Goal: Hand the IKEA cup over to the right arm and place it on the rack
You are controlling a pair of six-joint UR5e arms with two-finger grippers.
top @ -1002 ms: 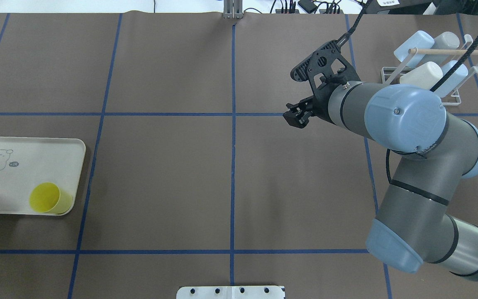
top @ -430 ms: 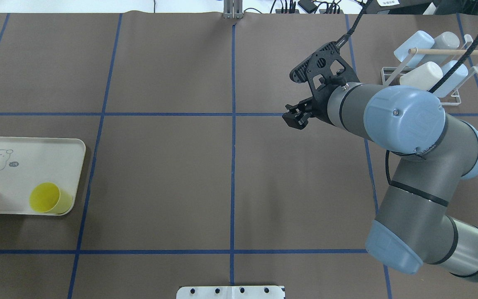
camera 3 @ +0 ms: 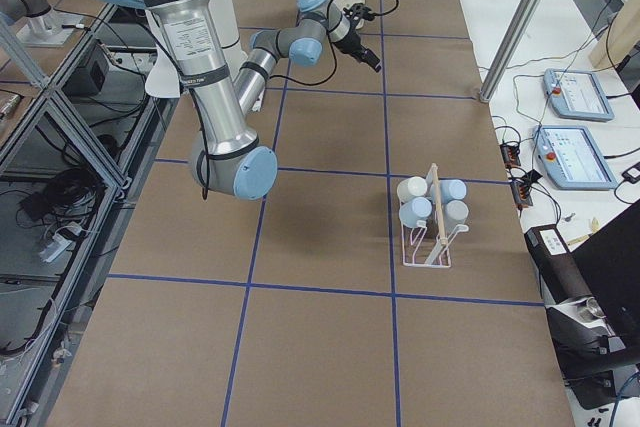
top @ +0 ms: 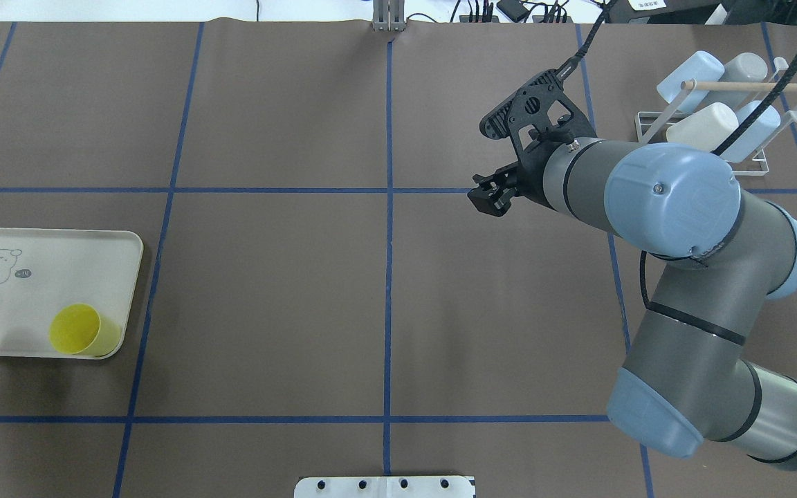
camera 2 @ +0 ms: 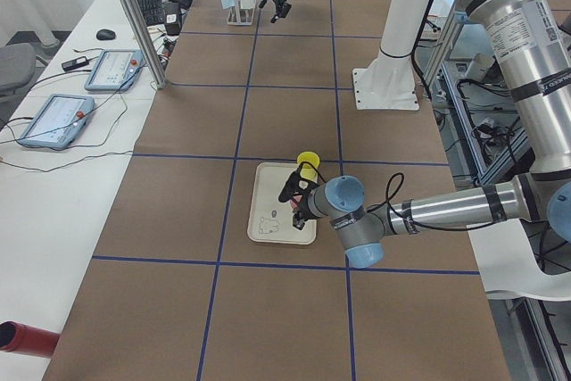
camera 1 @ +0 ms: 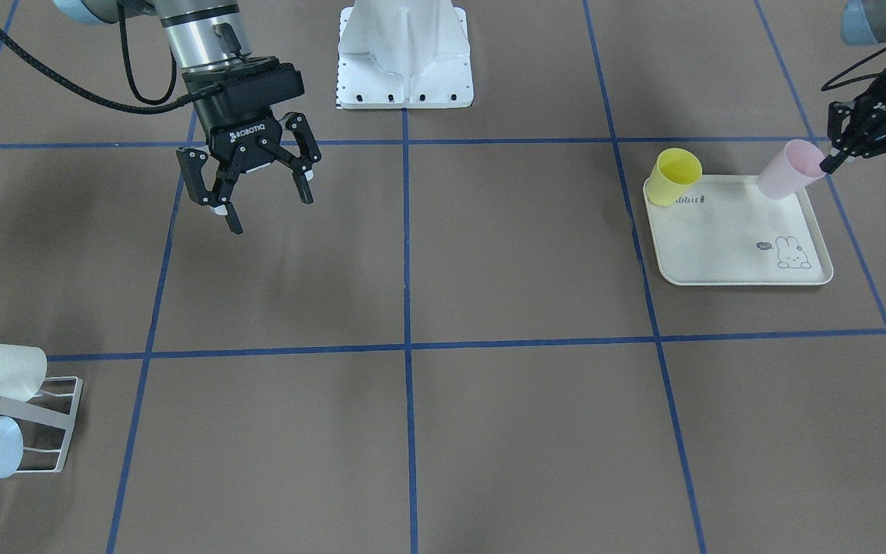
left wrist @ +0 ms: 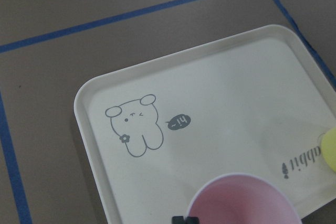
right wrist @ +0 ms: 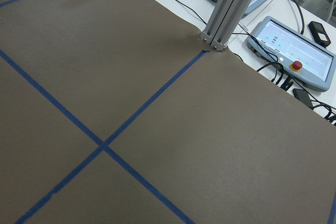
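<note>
The left gripper [camera 1: 835,156] has its two fingers closed tight on the rim of the pink cup [camera 1: 787,178]. The pink cup leans over, with its open mouth turned toward the gripper. It is over the left edge of the tray [camera 1: 743,280], on the side nearer the robot. I cannot tell if its bottom touches the tray. The left wrist camera looks down into the cup's mouth, with the tray under it.

A yellow cup [camera 1: 676,175] stands upright with its mouth up on the tray's near right corner. It is apart from the pink cup. A little rabbit drawing [left wrist: 134,127] is on the tray's far left part. The tray lies on the left side of the brown table [top: 267,290].

The right gripper [camera 1: 269,201] has its fingers spread wide and holds nothing. It hangs above the table, right of the middle blue line, well apart from the tray. The right arm [top: 675,200] bends in from the near right.

The rack [top: 647,124] stands at the far right. Four cups, white and pale blue, sit tipped on it under the wooden dowel [top: 758,86].
</note>
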